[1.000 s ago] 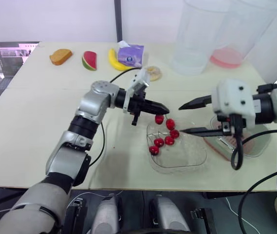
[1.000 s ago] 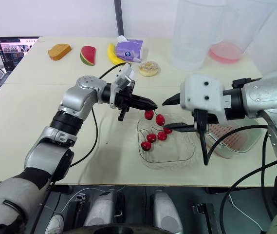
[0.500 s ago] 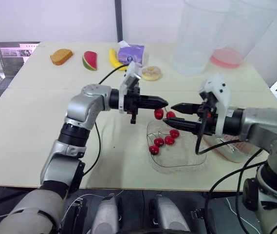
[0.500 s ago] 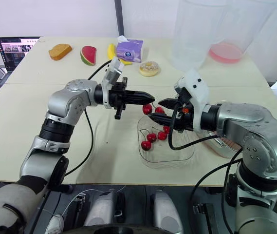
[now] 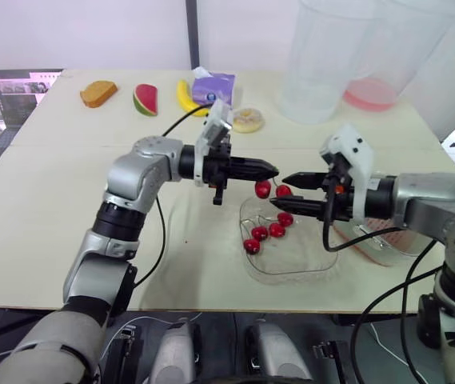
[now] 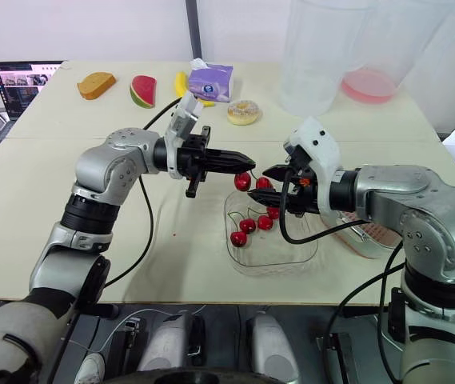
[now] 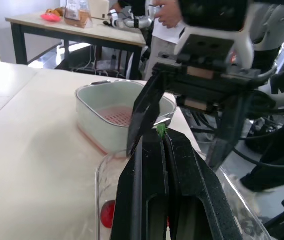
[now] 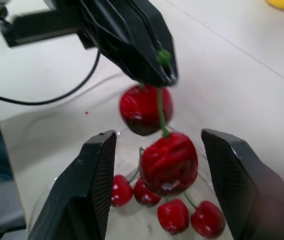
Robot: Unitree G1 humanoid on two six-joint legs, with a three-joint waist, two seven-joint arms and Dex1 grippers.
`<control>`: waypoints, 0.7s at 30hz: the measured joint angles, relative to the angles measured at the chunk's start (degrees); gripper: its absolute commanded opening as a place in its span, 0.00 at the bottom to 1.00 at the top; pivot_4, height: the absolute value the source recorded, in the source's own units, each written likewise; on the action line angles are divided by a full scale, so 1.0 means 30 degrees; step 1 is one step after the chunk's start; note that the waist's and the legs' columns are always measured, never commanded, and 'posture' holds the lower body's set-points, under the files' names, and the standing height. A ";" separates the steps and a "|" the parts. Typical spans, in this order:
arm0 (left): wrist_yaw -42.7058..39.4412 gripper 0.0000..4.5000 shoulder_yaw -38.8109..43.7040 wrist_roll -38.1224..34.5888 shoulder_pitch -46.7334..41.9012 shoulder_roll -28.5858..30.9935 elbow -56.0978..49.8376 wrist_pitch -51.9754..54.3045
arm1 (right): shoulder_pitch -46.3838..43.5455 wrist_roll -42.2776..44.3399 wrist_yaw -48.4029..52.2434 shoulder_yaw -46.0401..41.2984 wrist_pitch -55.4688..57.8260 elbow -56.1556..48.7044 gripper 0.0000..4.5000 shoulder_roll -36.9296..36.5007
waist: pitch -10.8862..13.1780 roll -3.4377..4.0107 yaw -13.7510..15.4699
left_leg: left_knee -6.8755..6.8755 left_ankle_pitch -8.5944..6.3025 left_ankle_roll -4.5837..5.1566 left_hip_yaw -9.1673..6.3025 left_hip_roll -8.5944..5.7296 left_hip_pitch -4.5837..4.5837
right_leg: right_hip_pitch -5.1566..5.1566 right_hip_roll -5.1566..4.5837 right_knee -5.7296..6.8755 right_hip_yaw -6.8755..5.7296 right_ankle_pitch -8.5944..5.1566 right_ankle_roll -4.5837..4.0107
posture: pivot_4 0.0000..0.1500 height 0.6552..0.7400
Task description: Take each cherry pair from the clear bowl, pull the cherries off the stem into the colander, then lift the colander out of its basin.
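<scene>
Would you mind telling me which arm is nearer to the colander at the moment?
Right. The right arm passes beside the colander, right gripper open around the cherry pair; the left arm reaches in from across the clear bowl, left gripper shut on the stem.

Robotics lab / test rm, not a home. Plain work table (image 5: 51, 200) w/ fake-looking food in a row: bread (image 5: 99, 93), watermelon slice (image 5: 145, 99), banana (image 5: 185, 96), donut (image 5: 248, 120). Laptop (image 5: 23, 86) open at far left corner, big clear tubs (image 5: 323, 56) at back. Bare white walls. 2nd table (image 7: 72, 30) w/ clutter, person (image 7: 164, 25) standing by it.
</scene>
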 measured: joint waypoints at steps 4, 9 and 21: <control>0.0084 0.00 0.0000 -0.0090 0.0000 0.0048 -0.0083 0.0151 | 0.0373 0.0115 -0.0183 0.0455 -0.0736 0.0124 0.45 -0.0453 | 0.0000 0.0000 0.0001 | 0.0000 0.0000 0.0000 0.0001 0.0000 -0.0001 | 0.0000 0.0000 -0.0003 0.0001 0.0000 0.0000 | 1.00 1.00; 0.0108 0.00 0.0002 -0.0166 0.0000 0.0047 -0.0082 0.0168 | 0.0544 0.0326 -0.0357 0.0738 -0.1428 0.0223 0.06 -0.1083 | 0.0001 -0.0002 0.0010 | -0.0001 0.0000 0.0000 0.0000 0.0000 -0.0002 | 0.0000 0.0000 -0.0008 0.0002 -0.0001 0.0001 | 1.00 1.00; 0.0552 0.00 -0.0011 -0.0457 -0.0009 -0.0042 0.0090 0.0161 | 0.1806 0.0779 -0.0898 0.0855 -0.2523 0.0117 0.05 -0.1951 | 0.0003 -0.0007 0.0046 | -0.0006 -0.0001 0.0001 -0.0009 0.0005 -0.0009 | 0.0012 0.0003 -0.0037 -0.0001 -0.0001 0.0002 | 1.00 1.00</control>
